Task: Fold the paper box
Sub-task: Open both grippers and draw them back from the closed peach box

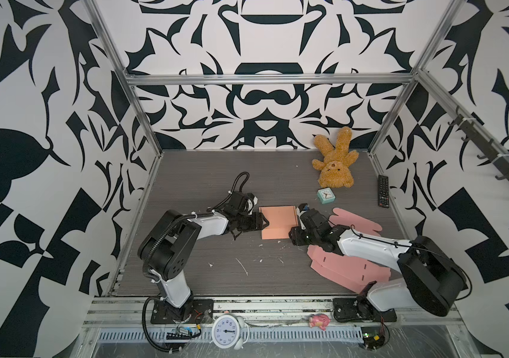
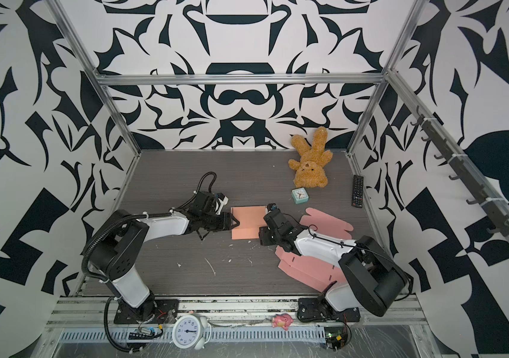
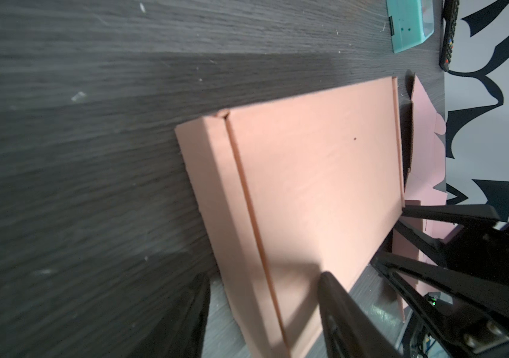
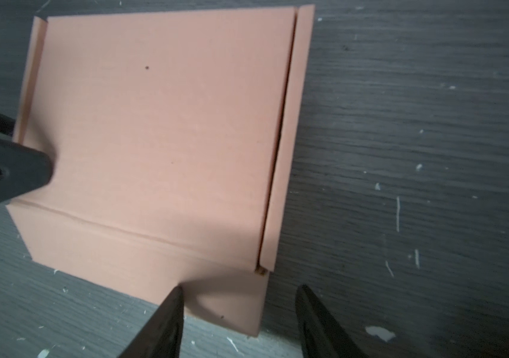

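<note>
Left gripper (image 3: 264,277) stands open, astride the paper box (image 1: 278,221) at its left wall, likely steadying it. Right gripper (image 4: 240,287) spreads open over the box's near-right corner, probably to tuck the lid. The box lies closed between them. Right of the box: 1 flat pink blank (image 1: 357,221) (image 1: 349,266), 1 teddy bear (image 1: 335,167), 1 teal clock (image 1: 326,196), 1 remote (image 1: 383,190)

Left arm (image 1: 210,223) reaching inward, jaws apart, right arm (image 1: 368,245) likewise, jaws apart
</note>
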Motion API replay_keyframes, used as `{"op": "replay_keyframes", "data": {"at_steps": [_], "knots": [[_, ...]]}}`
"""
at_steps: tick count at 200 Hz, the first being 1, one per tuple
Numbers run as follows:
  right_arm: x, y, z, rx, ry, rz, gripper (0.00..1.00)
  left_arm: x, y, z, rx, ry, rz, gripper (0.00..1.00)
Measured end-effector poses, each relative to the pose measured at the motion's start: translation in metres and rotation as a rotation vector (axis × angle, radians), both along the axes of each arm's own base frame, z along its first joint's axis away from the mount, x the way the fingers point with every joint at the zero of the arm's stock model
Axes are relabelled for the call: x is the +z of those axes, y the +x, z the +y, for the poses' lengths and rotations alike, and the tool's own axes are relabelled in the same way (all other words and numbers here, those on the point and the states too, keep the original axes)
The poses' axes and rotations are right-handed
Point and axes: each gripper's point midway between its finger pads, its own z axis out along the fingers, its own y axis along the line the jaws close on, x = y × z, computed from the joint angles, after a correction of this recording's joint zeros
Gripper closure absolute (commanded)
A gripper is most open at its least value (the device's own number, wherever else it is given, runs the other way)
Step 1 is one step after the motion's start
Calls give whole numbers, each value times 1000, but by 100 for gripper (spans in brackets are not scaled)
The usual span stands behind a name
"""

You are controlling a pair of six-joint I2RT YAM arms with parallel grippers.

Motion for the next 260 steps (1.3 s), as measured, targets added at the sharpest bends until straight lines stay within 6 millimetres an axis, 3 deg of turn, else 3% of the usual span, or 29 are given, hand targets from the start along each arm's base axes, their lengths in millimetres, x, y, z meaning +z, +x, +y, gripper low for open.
{"op": "replay_keyframes", "data": {"at_steps": [56, 131, 205, 238, 260], "knots": [[2, 5, 1, -8, 2, -21, 41, 0, 1, -1, 2, -6, -3, 42], [-12, 7, -2, -1, -47, -5, 41, 0, 1, -1, 3, -12, -9, 42], [4, 11, -3, -7, -52, -35, 41, 10, -6, 11, 17, 4, -12, 39], [16, 9, -4, 2, -39, -58, 43, 26, 9, 31, 55, 1, -32, 39], [14, 5, -5, 15, -46, -42, 45, 41, 29, 31, 57, -17, -52, 37]]}}
